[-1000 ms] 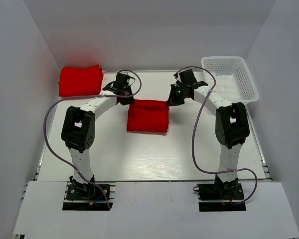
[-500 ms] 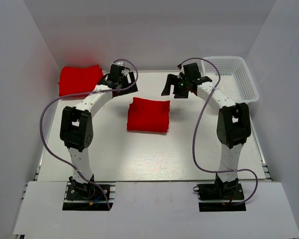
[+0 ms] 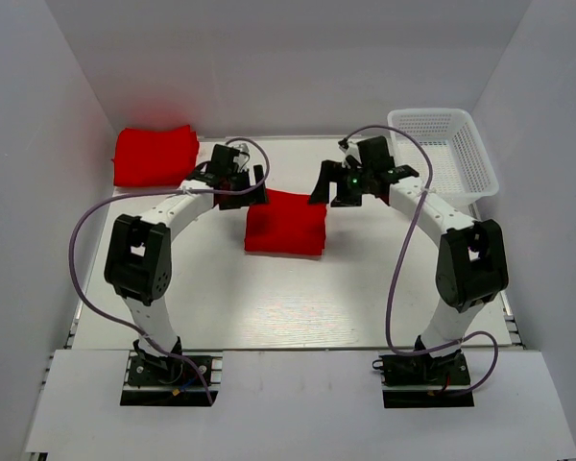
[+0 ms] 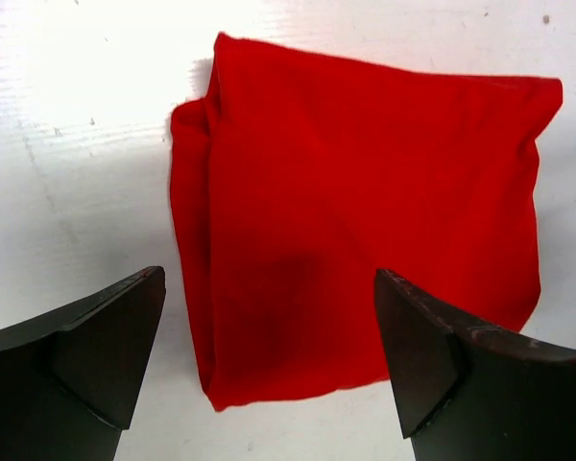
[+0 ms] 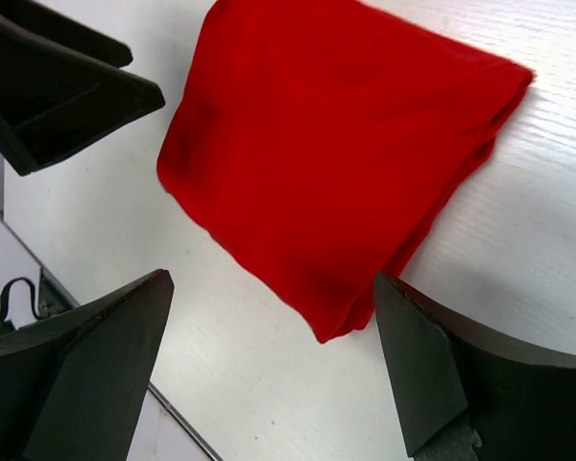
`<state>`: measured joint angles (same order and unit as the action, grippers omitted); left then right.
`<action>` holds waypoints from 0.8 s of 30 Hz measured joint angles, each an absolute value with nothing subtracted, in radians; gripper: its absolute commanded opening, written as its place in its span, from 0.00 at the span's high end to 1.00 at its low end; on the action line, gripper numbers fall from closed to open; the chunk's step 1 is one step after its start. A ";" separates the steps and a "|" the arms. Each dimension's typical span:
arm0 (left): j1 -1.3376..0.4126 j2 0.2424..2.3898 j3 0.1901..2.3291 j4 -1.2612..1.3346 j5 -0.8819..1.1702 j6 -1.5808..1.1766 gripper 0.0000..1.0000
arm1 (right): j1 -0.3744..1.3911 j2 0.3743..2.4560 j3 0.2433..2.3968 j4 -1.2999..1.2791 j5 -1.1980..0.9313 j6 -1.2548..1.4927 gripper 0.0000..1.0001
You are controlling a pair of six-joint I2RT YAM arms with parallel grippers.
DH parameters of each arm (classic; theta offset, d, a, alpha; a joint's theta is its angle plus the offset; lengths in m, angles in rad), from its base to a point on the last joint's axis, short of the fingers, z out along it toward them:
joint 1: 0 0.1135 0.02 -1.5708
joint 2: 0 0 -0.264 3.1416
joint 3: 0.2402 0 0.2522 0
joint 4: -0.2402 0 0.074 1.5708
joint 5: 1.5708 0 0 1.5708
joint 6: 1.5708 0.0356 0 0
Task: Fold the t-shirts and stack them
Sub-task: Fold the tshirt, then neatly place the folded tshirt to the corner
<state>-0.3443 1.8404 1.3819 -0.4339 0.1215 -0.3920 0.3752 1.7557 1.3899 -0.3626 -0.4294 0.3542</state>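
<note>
A folded red t-shirt [image 3: 285, 226] lies flat in the middle of the table; it also shows as the t-shirt [image 4: 365, 211] in the left wrist view and the t-shirt [image 5: 336, 154] in the right wrist view. A second folded red t-shirt [image 3: 155, 155] rests at the back left. My left gripper [image 3: 249, 190] hovers over the middle shirt's far left corner, open, nothing between its fingers [image 4: 106, 336]. My right gripper [image 3: 338, 191] hangs open just off the far right corner, apart from the cloth. In the wrist views the left gripper [image 4: 269, 279] and right gripper [image 5: 271, 280] frame the shirt's edge.
A white mesh basket [image 3: 461, 144] stands at the back right. White walls close in the table on the left, back and right. The left gripper's dark fingers [image 5: 58, 86] show at the upper left of the right wrist view.
Both grippers let go of the middle shirt's far corners and opened wide. They pulled back toward the rear, then came in again over the shirt's far edge.
</note>
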 measured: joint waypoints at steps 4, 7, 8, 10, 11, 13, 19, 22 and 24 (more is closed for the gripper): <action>-0.340 1.832 1.374 -0.434 0.133 -0.392 0.00 | 0.386 1.756 1.378 -0.353 -0.464 0.355 0.10; -0.338 1.833 1.368 -0.434 0.141 -0.384 0.00 | 0.389 1.756 1.375 -0.342 -0.477 0.355 0.10; -0.337 1.837 1.368 -0.434 0.144 -0.378 0.00 | 0.389 1.756 1.374 -0.339 -0.479 0.355 0.10; -0.337 1.851 1.368 -0.431 0.148 -0.361 0.00 | 0.389 1.755 1.369 -0.338 -0.478 0.354 0.10; -0.339 1.862 1.368 -0.431 0.148 -0.351 0.00 | 0.389 1.755 1.365 -0.337 -0.477 0.354 0.10; -0.345 1.888 1.368 -0.430 0.150 -0.337 0.00 | 0.389 1.753 1.357 -0.339 -0.474 0.353 0.10; -0.361 1.992 1.368 -0.448 0.109 -0.303 0.00 | 0.388 1.698 1.319 -0.342 -0.450 0.338 0.10; -0.379 2.006 1.390 -0.447 0.079 -0.284 0.04 | 0.387 1.649 1.302 -0.342 -0.423 0.332 0.10; -0.397 2.025 1.412 -0.458 0.042 -0.273 0.08 | 0.387 1.621 1.290 -0.342 -0.397 0.330 0.10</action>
